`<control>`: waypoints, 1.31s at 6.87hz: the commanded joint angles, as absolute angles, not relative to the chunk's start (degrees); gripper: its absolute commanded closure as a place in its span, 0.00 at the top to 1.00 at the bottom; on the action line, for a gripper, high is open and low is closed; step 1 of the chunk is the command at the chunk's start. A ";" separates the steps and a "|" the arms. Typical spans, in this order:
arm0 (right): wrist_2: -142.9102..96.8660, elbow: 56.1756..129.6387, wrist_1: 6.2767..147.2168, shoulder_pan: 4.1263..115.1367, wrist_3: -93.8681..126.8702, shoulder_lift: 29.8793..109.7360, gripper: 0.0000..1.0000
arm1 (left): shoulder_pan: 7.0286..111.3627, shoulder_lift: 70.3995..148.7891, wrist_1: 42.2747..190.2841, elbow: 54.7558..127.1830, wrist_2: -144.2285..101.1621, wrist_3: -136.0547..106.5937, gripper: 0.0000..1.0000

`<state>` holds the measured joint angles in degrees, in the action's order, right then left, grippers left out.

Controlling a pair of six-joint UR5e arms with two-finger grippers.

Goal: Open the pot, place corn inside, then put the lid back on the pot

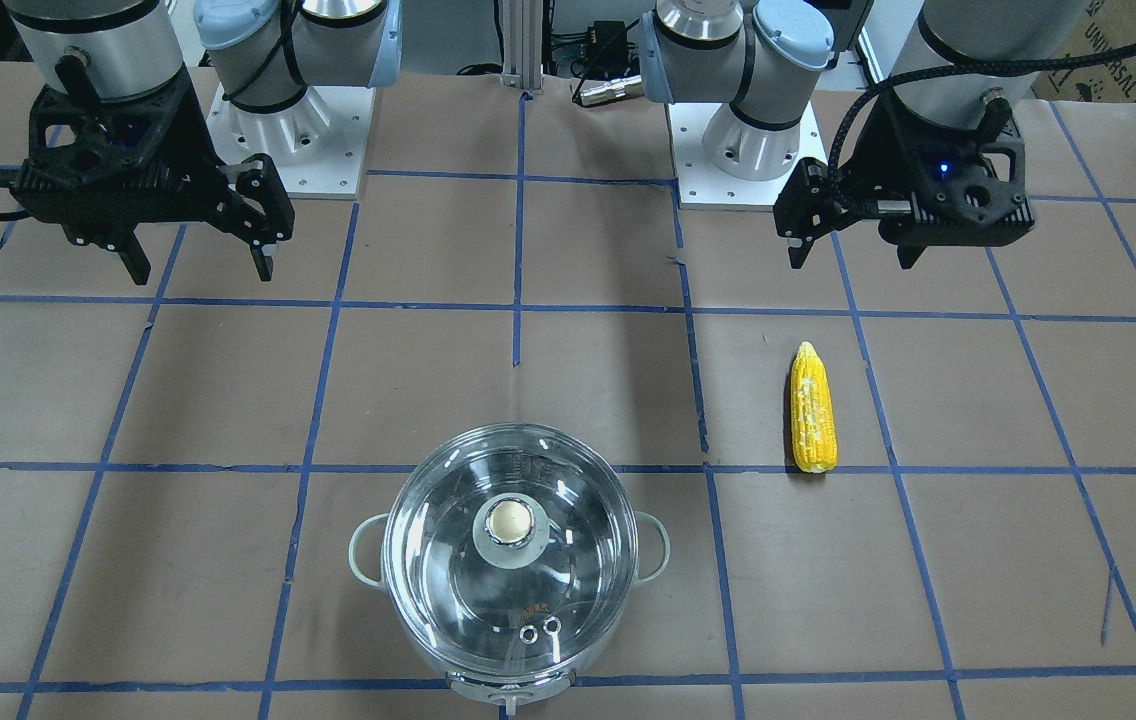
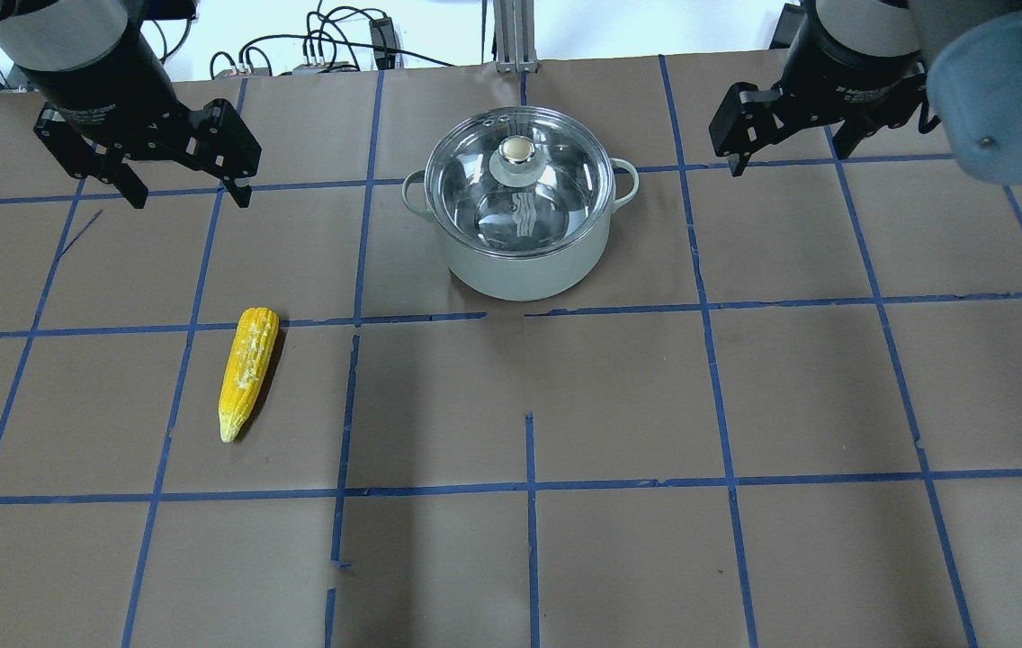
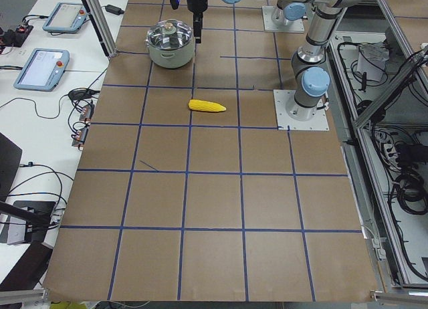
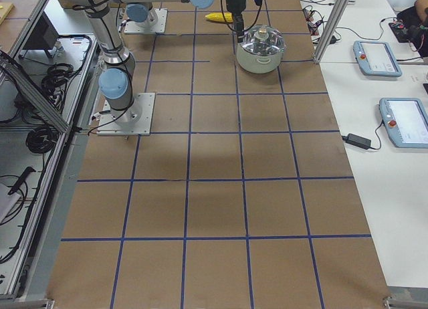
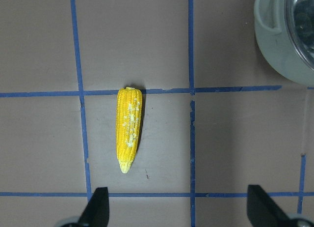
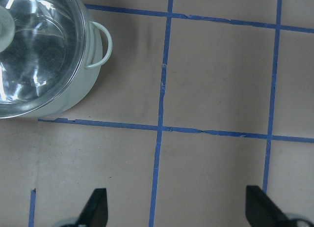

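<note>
- Brown paper crossed with blue tape covers the table [image 2: 619, 405], and the task's things rest on it, apart from each other.
- The pot [image 2: 524, 261] stands upright at the middle of the table's far side from the robot, with a pale loop handle [image 6: 104, 42] on each side.
- The lid [image 2: 551, 193] sits closed on the pot's rim, its shiny knob [image 2: 518, 150] pointing up at the centre.
- The corn [image 2: 248, 369] lies flat on the robot's left side, well apart from the pot. Its pointed tip faces the robot and its blunt end is just beside a tape line.
- The left fingers [image 5: 95, 207] are spread wide and hold nothing. They hang in the air above the table, touching neither the corn nor the pot. In the left wrist view, the corn lies ahead of them, nearer the finger on that view's left.
- The right fingers [image 6: 95, 207] are also spread wide and empty. They hang off to the pot's side without touching it.
</note>
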<state>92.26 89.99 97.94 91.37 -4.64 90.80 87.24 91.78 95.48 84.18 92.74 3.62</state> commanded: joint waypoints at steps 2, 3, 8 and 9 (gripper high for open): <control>92.46 84.73 92.20 90.88 -5.88 90.18 1.00 | 87.10 91.14 99.93 82.97 90.71 3.69 1.00; 92.72 84.90 92.20 90.70 -5.89 89.57 1.00 | 87.10 91.14 99.93 82.97 90.62 3.78 1.00; 92.99 85.17 92.29 90.62 -5.71 89.47 1.00 | 87.19 91.14 98.62 83.76 91.23 3.78 1.00; 92.90 85.17 92.29 90.70 -5.54 89.47 1.00 | 87.19 91.23 98.53 83.67 90.97 4.39 1.00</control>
